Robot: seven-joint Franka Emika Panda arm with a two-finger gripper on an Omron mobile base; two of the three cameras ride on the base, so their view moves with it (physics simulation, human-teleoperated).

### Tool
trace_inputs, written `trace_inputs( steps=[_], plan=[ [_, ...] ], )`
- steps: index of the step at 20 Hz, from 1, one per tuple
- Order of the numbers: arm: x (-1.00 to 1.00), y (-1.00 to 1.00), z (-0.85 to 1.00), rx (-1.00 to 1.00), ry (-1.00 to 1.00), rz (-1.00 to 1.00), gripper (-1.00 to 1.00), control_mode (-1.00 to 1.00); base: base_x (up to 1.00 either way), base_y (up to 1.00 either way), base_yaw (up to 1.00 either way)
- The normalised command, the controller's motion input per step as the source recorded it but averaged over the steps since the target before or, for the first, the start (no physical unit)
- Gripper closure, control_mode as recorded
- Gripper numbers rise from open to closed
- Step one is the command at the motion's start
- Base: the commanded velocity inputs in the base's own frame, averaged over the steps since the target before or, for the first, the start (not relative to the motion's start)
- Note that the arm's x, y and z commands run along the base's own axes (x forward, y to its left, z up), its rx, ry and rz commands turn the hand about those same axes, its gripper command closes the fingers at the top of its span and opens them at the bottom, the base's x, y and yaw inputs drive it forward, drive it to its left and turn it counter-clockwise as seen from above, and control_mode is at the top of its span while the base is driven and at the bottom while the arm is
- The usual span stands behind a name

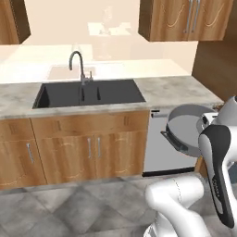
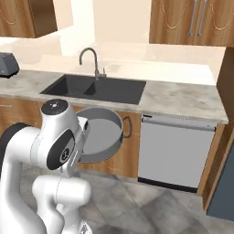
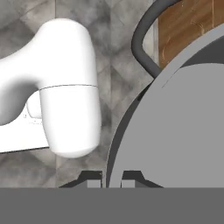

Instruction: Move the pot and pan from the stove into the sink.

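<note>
Sitting at the left of the counter point(image 1: 185, 90), near its front edge, the black sink point(image 1: 88, 92) has its curved faucet point(image 1: 77, 62) rising behind the divider. Right of it, below the counter's edge, stands the grey dishwasher point(image 1: 159, 143). Further right the gripper point(image 3: 113, 177) has its jaws clamped on the rim of the pot point(image 1: 187, 127), which hangs tilted in the air (open side toward the cameras) in front of the cabinets point(image 1: 69, 148), above the tiled floor point(image 1: 69, 203).

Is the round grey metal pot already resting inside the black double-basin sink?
No, the round grey metal pot hangs tilted before the cabinets, below the black double-basin sink.
</note>
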Motion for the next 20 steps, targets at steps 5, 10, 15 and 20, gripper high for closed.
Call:
trace_inputs(
  steps=[5, 10, 15, 20],
  plan=[
    [0.00, 0.00, 0.00, 0.00, 0.00, 0.00, 1.00, 1.00, 0.00, 0.98, -0.13],
    [0.00, 0.00, 0.00, 0.00, 0.00, 0.00, 1.00, 1.00, 0.00, 0.96, -0.14],
    [0.00, 0.00, 0.00, 0.00, 0.00, 0.00, 1.00, 1.00, 0.00, 0.93, -0.14],
    [0.00, 0.00, 0.00, 0.00, 0.00, 0.00, 1.00, 1.00, 0.00, 0.88, -0.12]
  ],
)
